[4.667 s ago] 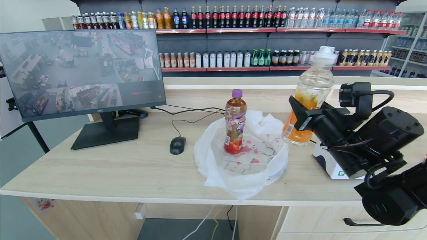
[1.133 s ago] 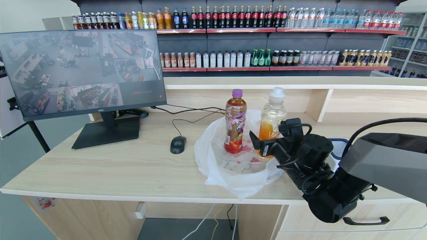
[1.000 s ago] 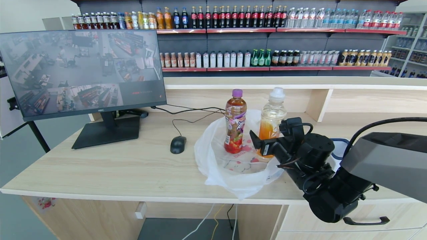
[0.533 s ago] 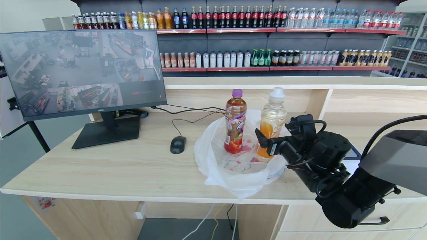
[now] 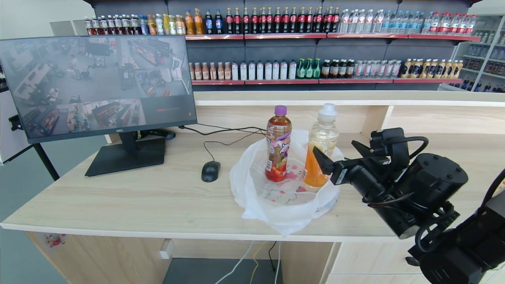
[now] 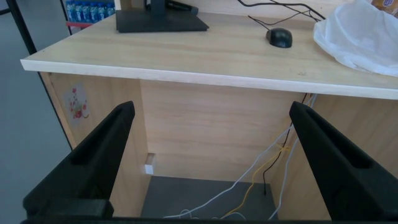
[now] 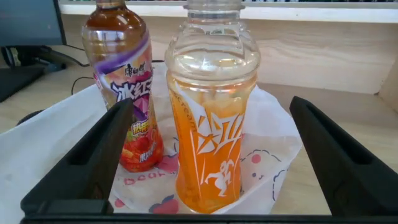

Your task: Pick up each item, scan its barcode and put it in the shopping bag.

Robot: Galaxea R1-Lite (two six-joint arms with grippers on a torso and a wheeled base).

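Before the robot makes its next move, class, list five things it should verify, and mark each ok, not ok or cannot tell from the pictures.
1. Clear white-capped bottle of orange drink stands upright inside the white plastic shopping bag: ok.
2. Purple-capped bottle of red drink stands upright in the same bag: ok.
3. Right gripper is open and not gripping the orange bottle: ok.
4. Left gripper is open and holds nothing: ok.
5. Both bottles have been scanned: cannot tell.
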